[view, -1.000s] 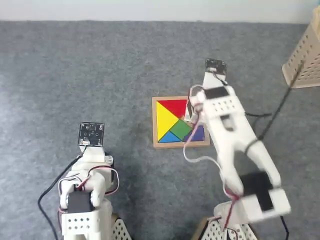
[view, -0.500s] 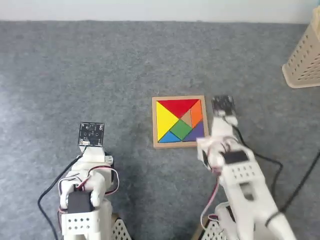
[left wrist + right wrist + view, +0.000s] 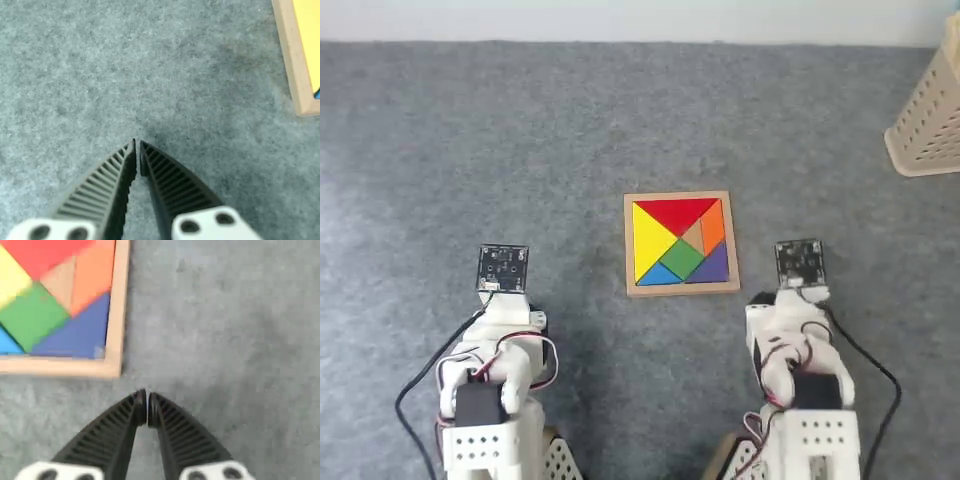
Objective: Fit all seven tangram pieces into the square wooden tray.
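A grey short-pile carpet [image 3: 520, 120] covers the table, fuzzy and even all over. My two arms of smooth white plastic sit at its near edge, the left arm [image 3: 490, 390] and the right arm [image 3: 800, 370]. A cream basket [image 3: 930, 110] with rows of small holes stands at the far right edge.

The square wooden tray [image 3: 680, 290] lies flat on the carpet beyond my arms, nearer the right one. Its pale wood rim frames all seven pieces, which lie flush and edge to edge.

- The red triangle [image 3: 675, 213] runs along the far side.
- The yellow triangle [image 3: 648, 243] runs along the left side.
- The purple triangle [image 3: 713, 268] fills the near right corner.
- The orange parallelogram [image 3: 713, 232] lies against the right side.
- The green square [image 3: 681, 259] sits on its point in the middle.
- The blue triangle [image 3: 656, 275] lies at the near left.
- The tan triangle [image 3: 693, 238] is wedged between red and orange.

My left gripper [image 3: 137, 145] has its ribbed black fingers pressed tip to tip on nothing. It is over bare carpet, apart from the tray's corner. My right gripper [image 3: 147, 395] is likewise closed and empty, just short of the tray's near right corner.
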`<state>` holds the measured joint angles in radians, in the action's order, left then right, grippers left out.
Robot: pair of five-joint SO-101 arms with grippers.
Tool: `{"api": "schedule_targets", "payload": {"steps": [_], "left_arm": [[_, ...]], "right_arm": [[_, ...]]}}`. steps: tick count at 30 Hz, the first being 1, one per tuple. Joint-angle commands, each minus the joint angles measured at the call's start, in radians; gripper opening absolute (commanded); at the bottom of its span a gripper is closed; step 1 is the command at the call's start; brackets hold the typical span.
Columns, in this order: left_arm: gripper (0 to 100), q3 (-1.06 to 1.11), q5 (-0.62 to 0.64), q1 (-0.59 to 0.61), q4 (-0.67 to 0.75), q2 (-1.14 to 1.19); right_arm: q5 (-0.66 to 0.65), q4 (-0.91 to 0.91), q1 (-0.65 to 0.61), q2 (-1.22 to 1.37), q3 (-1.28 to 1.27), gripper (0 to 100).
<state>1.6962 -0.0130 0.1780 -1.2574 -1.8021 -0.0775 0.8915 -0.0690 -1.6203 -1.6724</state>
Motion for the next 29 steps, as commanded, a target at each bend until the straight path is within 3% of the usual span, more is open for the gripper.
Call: {"api": "schedule_targets", "payload": {"steps": [1,4,29], "left_arm": [[1,-0.012,0.009,0.002,-0.005,-0.017],[1,-0.012,0.009,0.002,-0.005,-0.017],[1,-0.012,0.009,0.002,-0.005,-0.017]], "right_arm": [[-0.02,0.182,0.013,-0.194,-0.011,0.6],[-0.023,0.246,0.012,-0.196,-0.011,0.6],[-0.023,0.255,0.013,-0.159,-0.012,0.6]]}}
